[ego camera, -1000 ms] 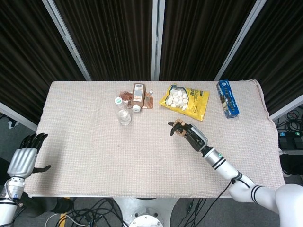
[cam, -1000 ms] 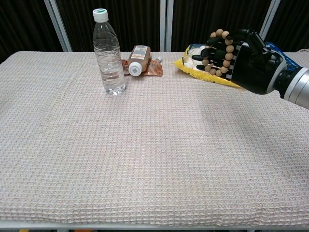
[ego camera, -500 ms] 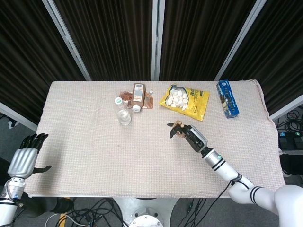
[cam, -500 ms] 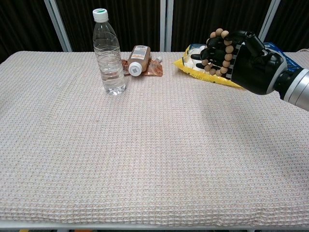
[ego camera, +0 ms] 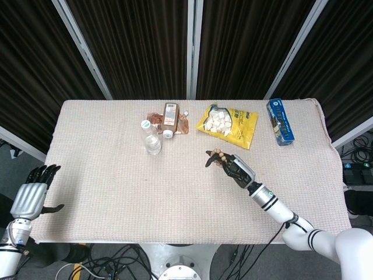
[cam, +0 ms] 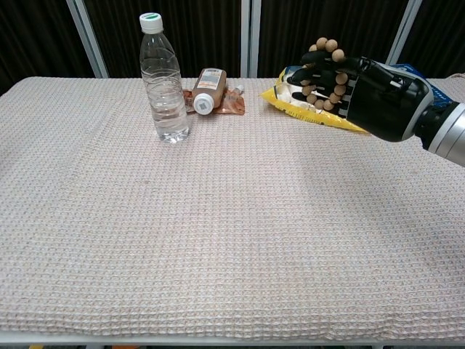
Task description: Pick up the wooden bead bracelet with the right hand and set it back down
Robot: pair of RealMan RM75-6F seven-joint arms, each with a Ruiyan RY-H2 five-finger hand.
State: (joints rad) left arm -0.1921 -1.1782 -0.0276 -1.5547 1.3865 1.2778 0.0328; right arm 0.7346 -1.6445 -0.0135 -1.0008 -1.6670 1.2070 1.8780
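Observation:
The wooden bead bracelet (cam: pixel 325 76) is a loop of round tan beads, held up off the table by my right hand (cam: pixel 363 91). The black fingers curl through the loop and grip it in front of the yellow snack bag. From the head view the right hand (ego camera: pixel 233 167) hovers over the middle right of the table with the bracelet (ego camera: pixel 218 155) showing at its fingertips. My left hand (ego camera: pixel 32 195) hangs off the table's left edge, fingers apart, holding nothing.
A clear water bottle (cam: pixel 165 80) stands at the back left of centre. Beside it lie a brown bottle (cam: pixel 208 89) on a pouch, a yellow snack bag (ego camera: pixel 228 125) and a blue box (ego camera: pixel 280 121) at the far right. A woven cloth (cam: pixel 182 233) covers the table.
My right hand has shifted slightly left and rotated, its fingers curling slightly more closed with the bracelet still hooked on them. The left hand has stayed put.

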